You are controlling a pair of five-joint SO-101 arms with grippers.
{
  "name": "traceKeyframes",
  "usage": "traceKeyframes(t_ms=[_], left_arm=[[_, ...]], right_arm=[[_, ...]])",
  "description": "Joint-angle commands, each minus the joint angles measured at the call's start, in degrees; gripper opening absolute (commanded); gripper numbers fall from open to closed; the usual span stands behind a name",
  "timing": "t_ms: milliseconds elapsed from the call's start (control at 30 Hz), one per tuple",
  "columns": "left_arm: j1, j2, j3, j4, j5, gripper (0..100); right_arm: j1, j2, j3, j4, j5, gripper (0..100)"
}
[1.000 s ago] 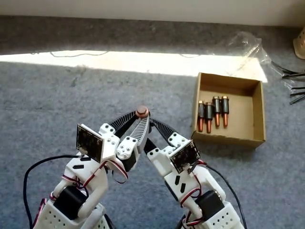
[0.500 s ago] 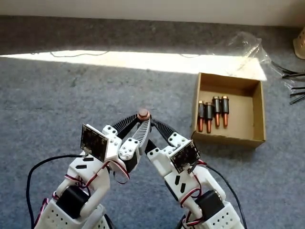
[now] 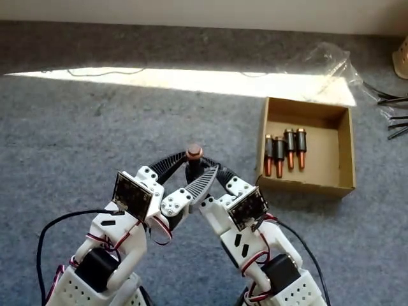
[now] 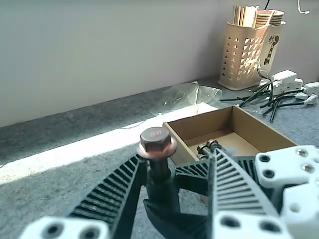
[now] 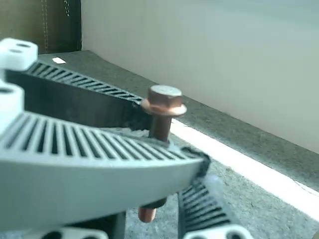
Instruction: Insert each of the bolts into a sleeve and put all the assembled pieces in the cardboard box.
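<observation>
We see a grey carpet [image 3: 76, 127] under both arms. On it, at the right in the high view, stands the cardboard box [image 3: 306, 183], and four finished pieces [image 3: 284, 150] lie side by side in it. The two arms meet near the box. The left gripper [image 4: 177, 160] is spread wide, one finger on each side of the sleeve [image 4: 162, 186]. The right gripper [image 3: 205, 168] pinches this black sleeve and holds it upright. The bolt [image 4: 157, 141] sits in the sleeve, its copper head on top.

White arm shells [image 3: 118, 239], black servos [image 3: 95, 268], black ribbed gripper fingers [image 3: 167, 167], red-black-white wire bundles [image 3: 160, 229], dark screws [image 4: 264, 159], black cable [image 3: 48, 223].
</observation>
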State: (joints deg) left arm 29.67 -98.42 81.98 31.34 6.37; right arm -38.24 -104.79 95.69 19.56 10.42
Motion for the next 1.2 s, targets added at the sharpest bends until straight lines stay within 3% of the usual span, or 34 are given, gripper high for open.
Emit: traceKeyframes(t_ms=[0, 233, 633, 1167], left_arm=[[0.22, -1.01, -1.27, -0.35, 0.09, 20], [-5.76, -0.84, -1.19, -0.35, -2.11, 22], [-7.52, -1.01, -2.77, -0.35, -2.29, 22], [-33.19, -1.10, -8.75, 0.09, -2.29, 20]], right_arm=[[-0.31, -0.48, 4.53, -1.80, 0.62, 0.4], [-0.31, -0.48, 4.53, -1.80, 0.62, 0.4], [-0.31, -0.48, 4.53, -1.80, 0.70, 0.4], [-0.31, -0.48, 5.49, -1.89, 0.79, 0.4]])
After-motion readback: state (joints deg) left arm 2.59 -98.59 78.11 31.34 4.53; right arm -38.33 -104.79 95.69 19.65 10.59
